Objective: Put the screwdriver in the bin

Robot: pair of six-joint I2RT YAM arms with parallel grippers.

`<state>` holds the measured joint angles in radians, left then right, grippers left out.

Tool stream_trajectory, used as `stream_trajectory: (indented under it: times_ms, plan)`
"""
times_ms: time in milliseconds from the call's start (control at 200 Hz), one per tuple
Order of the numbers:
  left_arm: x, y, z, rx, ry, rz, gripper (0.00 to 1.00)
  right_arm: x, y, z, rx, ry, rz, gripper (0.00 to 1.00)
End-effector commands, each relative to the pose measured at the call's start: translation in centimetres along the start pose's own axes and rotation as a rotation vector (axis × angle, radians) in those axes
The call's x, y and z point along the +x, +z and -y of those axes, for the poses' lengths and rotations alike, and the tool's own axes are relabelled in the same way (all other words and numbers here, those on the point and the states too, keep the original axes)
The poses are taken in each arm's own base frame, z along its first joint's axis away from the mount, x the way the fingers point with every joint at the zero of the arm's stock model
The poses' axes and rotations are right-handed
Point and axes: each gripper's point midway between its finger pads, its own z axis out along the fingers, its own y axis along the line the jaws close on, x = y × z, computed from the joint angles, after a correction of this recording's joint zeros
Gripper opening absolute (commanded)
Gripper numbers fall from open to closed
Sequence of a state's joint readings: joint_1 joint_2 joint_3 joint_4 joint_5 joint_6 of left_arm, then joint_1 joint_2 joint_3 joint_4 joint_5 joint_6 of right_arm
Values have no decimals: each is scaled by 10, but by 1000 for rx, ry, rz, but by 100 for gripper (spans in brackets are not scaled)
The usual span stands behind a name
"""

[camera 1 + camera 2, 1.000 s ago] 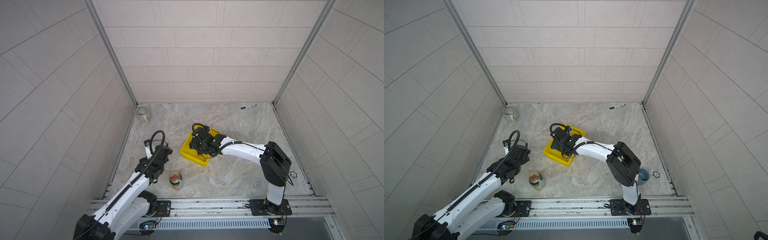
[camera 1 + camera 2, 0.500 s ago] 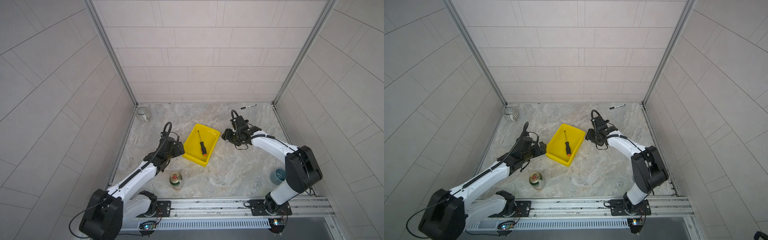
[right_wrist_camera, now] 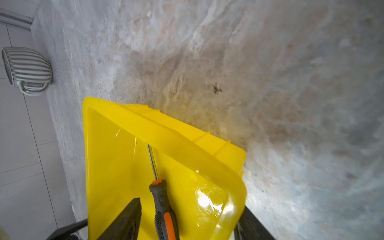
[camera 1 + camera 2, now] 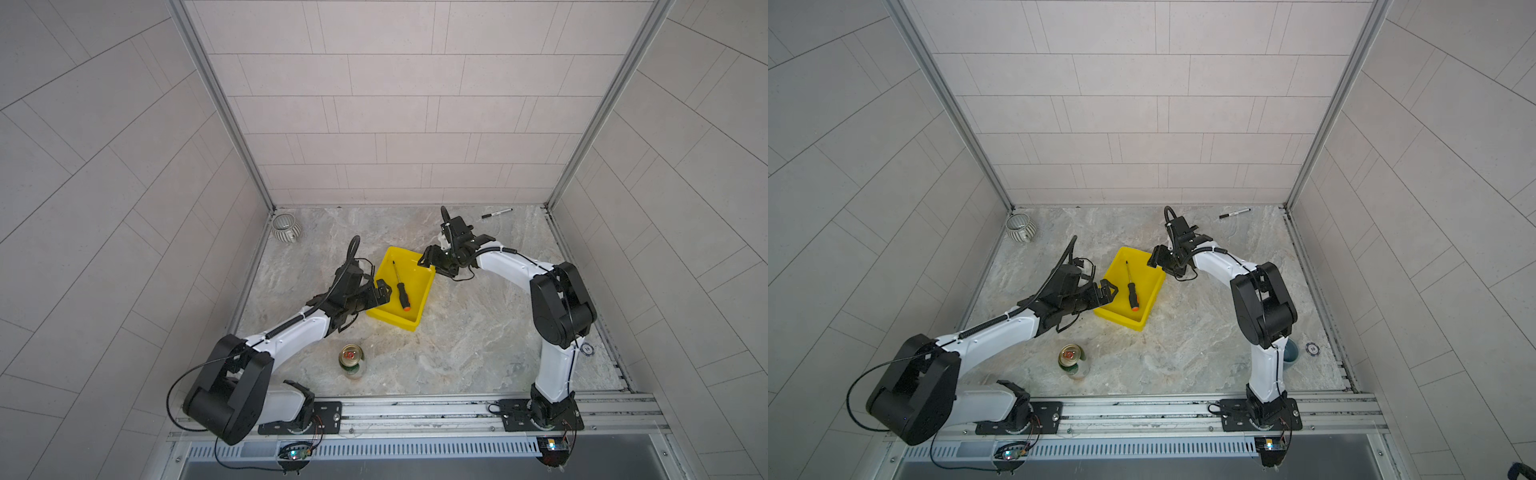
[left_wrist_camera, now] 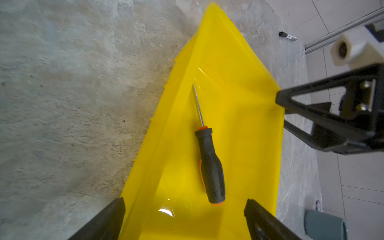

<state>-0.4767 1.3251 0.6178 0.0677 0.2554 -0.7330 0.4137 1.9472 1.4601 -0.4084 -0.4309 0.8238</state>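
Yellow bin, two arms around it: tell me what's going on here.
The screwdriver lies flat inside the yellow bin, so the placing looks done. Neither arm holds anything: the left end effector hangs open at the bin's near left edge, and the right end effector is open by its far right corner. A drink can, a striped cup and a marker sit apart from the bin.

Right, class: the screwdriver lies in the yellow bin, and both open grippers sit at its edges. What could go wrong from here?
1. The right gripper sits at a far corner of the bin; a careless move might catch the rim and tip the screwdriver out.
2. The left gripper is by the long wall on the other side and could shove the bin.
3. The can stands close to the left arm and might be knocked over.
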Motion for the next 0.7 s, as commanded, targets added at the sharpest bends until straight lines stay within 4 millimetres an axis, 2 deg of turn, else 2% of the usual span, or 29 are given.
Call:
stream_trajectory:
  times_ms: [0, 95, 165, 240, 325, 405, 430, 455, 495, 555, 610, 660, 695]
  plan:
    - [-7, -1, 27, 82, -10, 28, 97, -8, 3, -16, -31, 12, -15, 68]
    - [-4, -4, 33, 91, -12, 26, 97, -15, 5, -19, -30, 15, -11, 68]
    - [-3, -8, 27, 61, -1, 30, 97, -15, 1, -19, -14, 12, -21, 68]
    - [-7, -19, 17, -18, 37, 47, 97, -15, -11, -11, 38, -8, -3, 68]
    - [-17, -41, -3, -159, 73, 102, 99, -17, -35, 5, 110, -28, 34, 70]
    - [-31, -68, -21, -283, 76, 195, 100, -23, -76, 36, 279, -44, 71, 71]
    - [-35, -77, -29, -327, 73, 231, 100, -27, -92, 44, 333, -68, 89, 80]
    - [-39, -85, -37, -372, 69, 266, 100, -32, -110, 54, 398, -90, 120, 94]
    - [-43, -98, -49, -437, 71, 318, 100, -39, -139, 70, 509, -122, 179, 99]
    - [-47, -117, -70, -539, 71, 399, 100, -50, -185, 96, 691, -152, 303, 98]
    - [-46, -125, -86, -601, 75, 453, 100, -60, -224, 116, 851, -181, 427, 96]
    - [-40, -131, -102, -657, 77, 477, 100, -65, -248, 129, 948, -215, 505, 96]
    - [-35, -134, -110, -690, 81, 475, 100, -67, -258, 134, 992, -246, 547, 97]
